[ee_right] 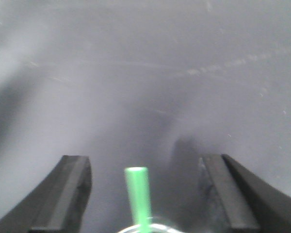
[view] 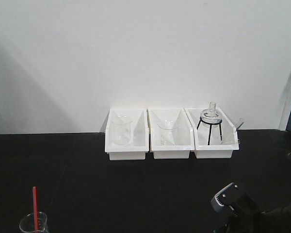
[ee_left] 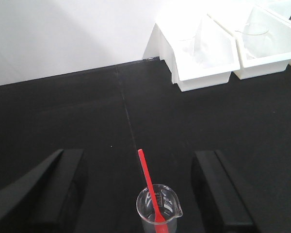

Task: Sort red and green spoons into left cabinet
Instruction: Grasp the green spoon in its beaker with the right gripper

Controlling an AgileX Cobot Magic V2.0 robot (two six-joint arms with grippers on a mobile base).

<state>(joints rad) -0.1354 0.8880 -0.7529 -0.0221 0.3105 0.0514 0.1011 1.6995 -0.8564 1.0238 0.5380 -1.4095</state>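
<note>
The red spoon (ee_left: 150, 189) stands bowl-down in a small clear beaker (ee_left: 157, 208) on the black table, also in the front view (view: 35, 208) at the lower left. My left gripper (ee_left: 138, 182) is open, its jaws wide and well higher than the beaker, touching nothing. The green spoon (ee_right: 138, 194) stands handle-up in a glass rim (ee_right: 150, 228), blurred. My right gripper (ee_right: 143, 182) is open around the handle without touching it. Part of the right arm (view: 230, 196) shows at the front view's lower right. The left cabinet is out of view.
Three white plastic bins (view: 127, 154) stand in a row against the white wall. The left two hold glass beakers (view: 120, 131); the right one holds a flask on a black tripod (view: 211, 124). The bins also show in the left wrist view (ee_left: 203, 82).
</note>
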